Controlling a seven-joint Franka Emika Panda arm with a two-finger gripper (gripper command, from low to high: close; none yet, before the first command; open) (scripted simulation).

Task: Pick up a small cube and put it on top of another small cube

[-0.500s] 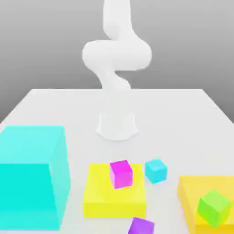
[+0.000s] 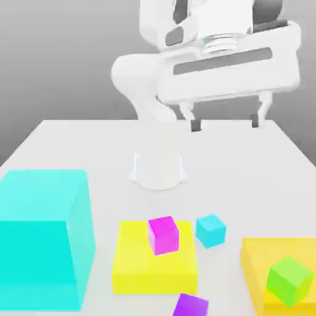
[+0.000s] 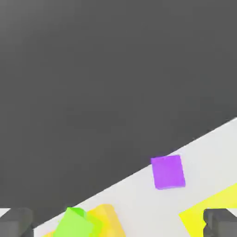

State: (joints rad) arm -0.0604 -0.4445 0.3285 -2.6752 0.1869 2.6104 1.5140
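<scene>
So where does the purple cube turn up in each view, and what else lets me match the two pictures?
Exterior view: the purple cube lies at the bottom edge, just below the yellow slab that carries the magenta cube.
Hand view: the purple cube lies on the white table, apart from the other blocks.
Shared landmark: the green cube on its yellow block.

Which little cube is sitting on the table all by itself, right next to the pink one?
The small cyan cube. It rests on the bare table beside the magenta cube, which sits atop a yellow block.
</scene>
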